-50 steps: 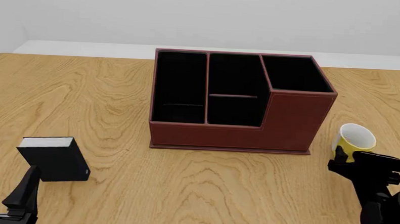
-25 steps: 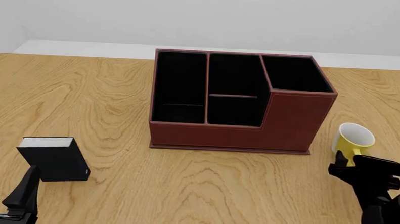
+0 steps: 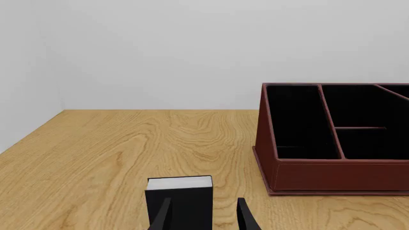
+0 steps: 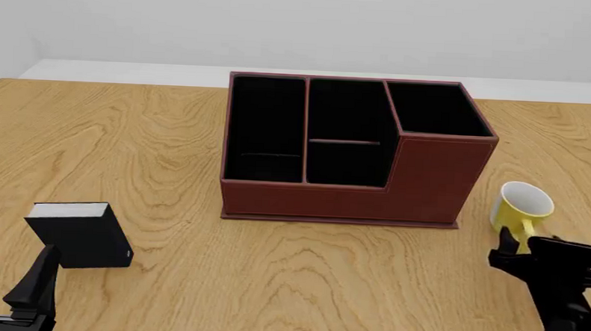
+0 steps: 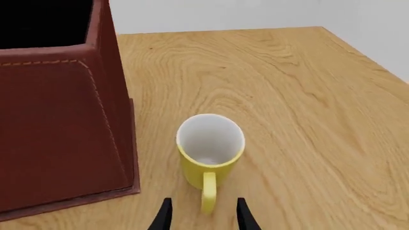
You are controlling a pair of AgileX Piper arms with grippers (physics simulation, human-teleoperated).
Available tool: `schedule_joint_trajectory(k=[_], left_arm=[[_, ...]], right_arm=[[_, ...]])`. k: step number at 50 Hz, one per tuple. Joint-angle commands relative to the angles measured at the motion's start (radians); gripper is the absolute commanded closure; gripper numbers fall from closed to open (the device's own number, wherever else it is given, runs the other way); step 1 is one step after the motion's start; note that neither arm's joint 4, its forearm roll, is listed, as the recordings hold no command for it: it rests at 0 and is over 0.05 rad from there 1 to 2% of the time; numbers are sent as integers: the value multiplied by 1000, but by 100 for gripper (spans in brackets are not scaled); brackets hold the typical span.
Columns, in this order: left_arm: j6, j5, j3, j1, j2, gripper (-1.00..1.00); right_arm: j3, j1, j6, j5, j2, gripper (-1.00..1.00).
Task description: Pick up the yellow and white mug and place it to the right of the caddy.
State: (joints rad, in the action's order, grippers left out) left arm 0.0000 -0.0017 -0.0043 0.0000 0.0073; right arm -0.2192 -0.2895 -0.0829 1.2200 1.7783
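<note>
Caddy [image 4: 356,157] at centre of tabletop [image 4: 127,143], taller section at 3 o'clock end. Mug [image 4: 521,207] upright at 4 o'clock of caddy, just beside, not touching. Book [image 4: 81,233] at 8 o'clock, well apart, near front edge.

Bright, even, diffuse light; soft faint shadows only; no glare, blur or edge distortion; all sharp.

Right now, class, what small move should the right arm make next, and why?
Probably back a little further away and stop. The yellow and white mug stands upright on the table, right of the caddy and apart from it. The right claw is open, with only the handle between its tips.
</note>
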Motion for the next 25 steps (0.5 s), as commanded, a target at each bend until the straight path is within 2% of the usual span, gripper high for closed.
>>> schedule_joint_trajectory(k=[1,7,25], left_arm=[[0,0,0,0,0,-100],[0,0,0,0,0,-100],[0,0,0,0,0,-100]], right_arm=[[81,16,-10,0,-101,-100],[99,11,-2,0,-127,-100],[202,34,-28,0,-254,-100]])
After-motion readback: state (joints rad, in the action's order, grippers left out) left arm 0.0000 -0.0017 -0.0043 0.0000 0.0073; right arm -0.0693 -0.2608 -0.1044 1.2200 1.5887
